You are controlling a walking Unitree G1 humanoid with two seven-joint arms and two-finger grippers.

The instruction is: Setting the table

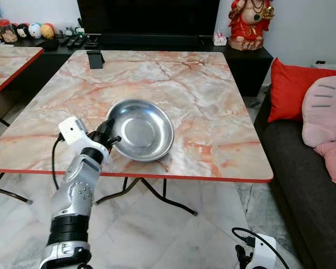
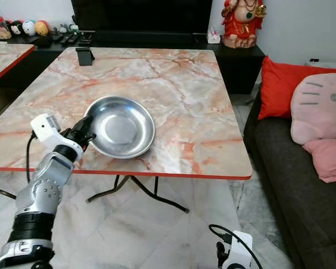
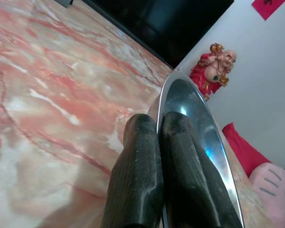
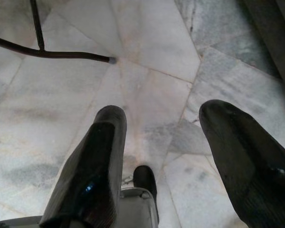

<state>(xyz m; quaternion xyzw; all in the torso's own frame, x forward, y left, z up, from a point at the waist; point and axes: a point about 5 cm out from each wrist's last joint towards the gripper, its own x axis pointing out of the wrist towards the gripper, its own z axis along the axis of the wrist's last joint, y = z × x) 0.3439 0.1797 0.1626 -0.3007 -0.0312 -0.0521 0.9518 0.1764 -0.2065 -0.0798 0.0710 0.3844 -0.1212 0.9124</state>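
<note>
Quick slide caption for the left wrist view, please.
Left hand pinches the rim of the steel bowl over the marble table, red figurine behind.

Pale marble floor (image 1: 157, 235), white wall (image 1: 308, 28), dark sofa (image 1: 302, 179) with red cushion (image 1: 291, 84); possibly a television (image 1: 148, 17) behind

Head eyes look down on the table (image 1: 213, 112); wrist cameras look closely along each hand's fingers.

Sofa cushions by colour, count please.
Red square cushion: 1
Pale pink round cushion with a stitched cat face: 1
Plain pink cushion: 1
Total: 3
</note>
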